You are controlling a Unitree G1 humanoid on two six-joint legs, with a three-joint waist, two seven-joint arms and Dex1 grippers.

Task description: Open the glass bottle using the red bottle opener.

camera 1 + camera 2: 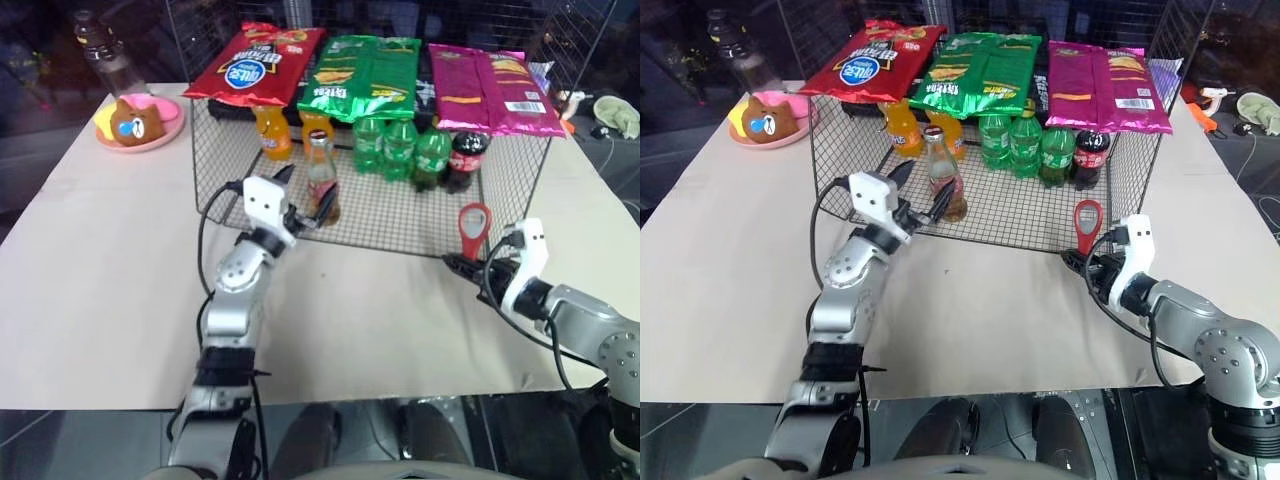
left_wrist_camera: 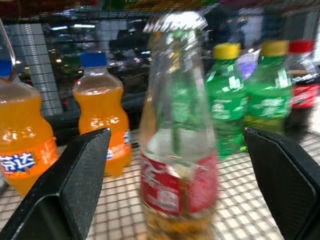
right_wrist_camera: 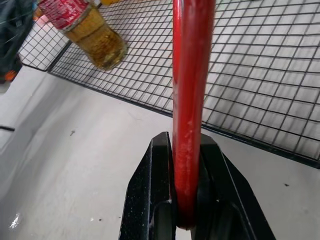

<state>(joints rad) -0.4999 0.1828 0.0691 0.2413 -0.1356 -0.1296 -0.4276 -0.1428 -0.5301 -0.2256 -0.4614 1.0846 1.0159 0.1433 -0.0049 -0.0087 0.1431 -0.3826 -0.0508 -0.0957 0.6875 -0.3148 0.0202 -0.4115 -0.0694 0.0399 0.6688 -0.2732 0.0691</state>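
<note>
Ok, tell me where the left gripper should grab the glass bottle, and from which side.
Grip the glass bottle at its labelled body, coming level from the robot's side. It stands upright on the wire rack, and the open left gripper is just short of it. That leaves the crown cap free for the red bottle opener.

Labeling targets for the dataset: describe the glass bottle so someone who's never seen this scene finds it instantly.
Start at the black wire rack on the table, with chip bags lying across its top. Under them stands a row of small drink bottles; the glass bottle stands in front of the orange sodas, just ahead of the open left gripper's fingers. It alone is clear glass with a silver crown cap, amber liquid and a red label.
</note>
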